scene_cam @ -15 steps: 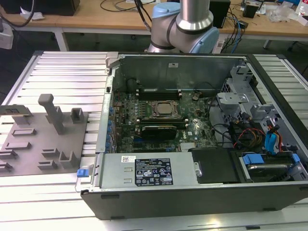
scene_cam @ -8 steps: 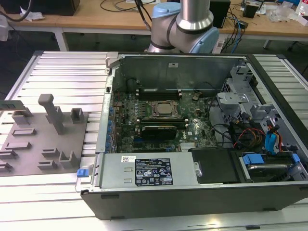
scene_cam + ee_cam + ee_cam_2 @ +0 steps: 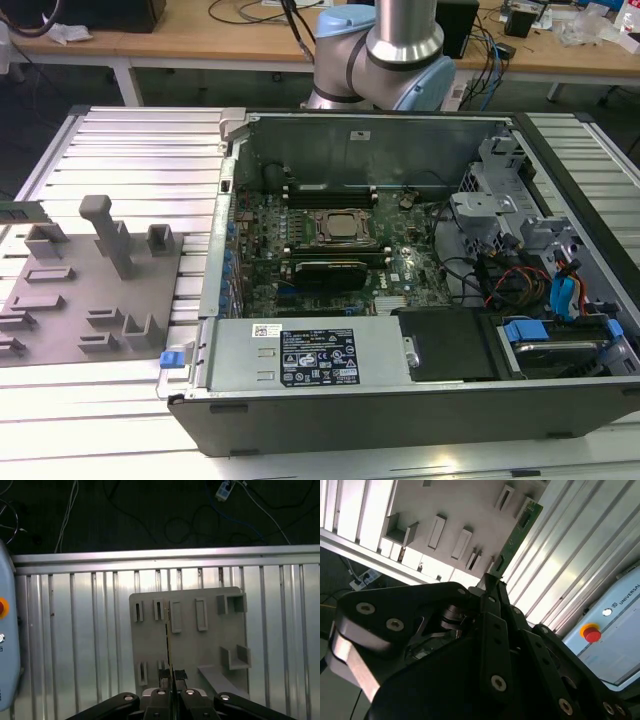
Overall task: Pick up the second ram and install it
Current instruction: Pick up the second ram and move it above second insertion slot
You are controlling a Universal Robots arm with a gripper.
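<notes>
The second ram (image 3: 520, 530) is a narrow green board, and my gripper (image 3: 492, 582) is shut on one end of it. In the first wrist view the second ram (image 3: 169, 640) appears edge-on as a thin line rising from my gripper (image 3: 172, 676). It hangs over the grey fixture plate (image 3: 200, 647), whose empty slots lie around it. In the exterior view the second ram (image 3: 22, 210) pokes in at the exterior view's left edge, above the fixture plate (image 3: 90, 290). The open computer case (image 3: 400, 400) holds the motherboard with the CPU socket (image 3: 335, 228).
The fixture plate carries raised pegs and a tall post (image 3: 108, 235). A ribbed aluminium table (image 3: 140, 150) lies under everything. A control box with a red stop button (image 3: 591, 632) sits at the table's side. The case's drive cage and cables (image 3: 530, 270) fill its right part.
</notes>
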